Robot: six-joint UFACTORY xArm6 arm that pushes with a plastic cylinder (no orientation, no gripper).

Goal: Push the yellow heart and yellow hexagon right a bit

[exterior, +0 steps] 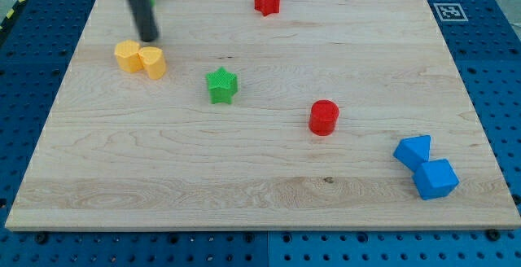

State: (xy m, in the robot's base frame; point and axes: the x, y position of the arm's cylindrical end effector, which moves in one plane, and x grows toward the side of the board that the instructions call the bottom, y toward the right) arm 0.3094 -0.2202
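Wooden board (pixel 269 194): flat, smooth, likely low friction | rod: no hand fitted, grasps nothing; tip (pixel 149 39) just above the yellow pair, apart | yellow hexagon (pixel 128 56), yellow heart (pixel 152 62): touching, upper left of board; judged light, rigid, prone to rotate; best contacted on hexagon's left face.

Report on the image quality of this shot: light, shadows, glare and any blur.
Camera view: the light is even and soft, with no glare on the wooden board. Blocks such as the red cylinder and green star are sharp, with only faint shadows. My tip, just above the two yellow blocks, looks slightly soft-edged, and the rod is cut off at the view's top.
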